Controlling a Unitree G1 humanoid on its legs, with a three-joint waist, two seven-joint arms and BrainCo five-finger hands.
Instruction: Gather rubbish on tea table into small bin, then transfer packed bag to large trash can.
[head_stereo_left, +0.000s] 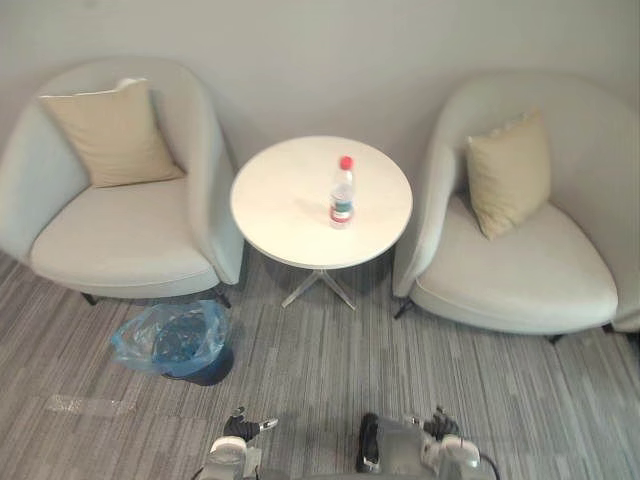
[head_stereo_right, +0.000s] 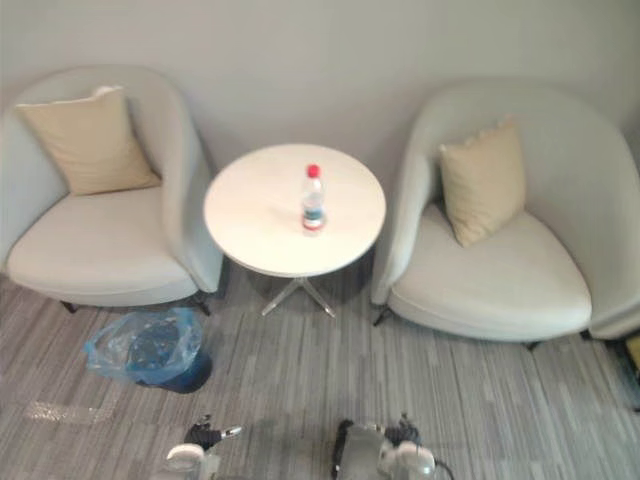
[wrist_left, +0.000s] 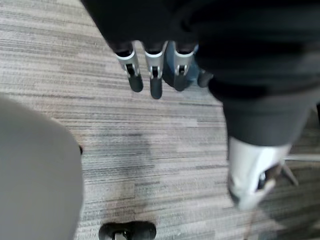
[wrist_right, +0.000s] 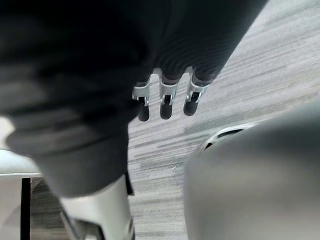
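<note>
A clear plastic bottle with a red cap stands upright on the round white tea table, a little right of its middle. The small dark bin, lined with a blue bag, sits on the carpet to the table's front left, by the left armchair. My left hand and right hand hang low at the near edge, far from table and bin. In the wrist views the left hand's fingers and the right hand's fingers are relaxed over the carpet and hold nothing.
A pale armchair with a beige cushion stands left of the table, and another armchair with a cushion stands right. A wall runs behind them. Grey striped carpet lies between me and the table.
</note>
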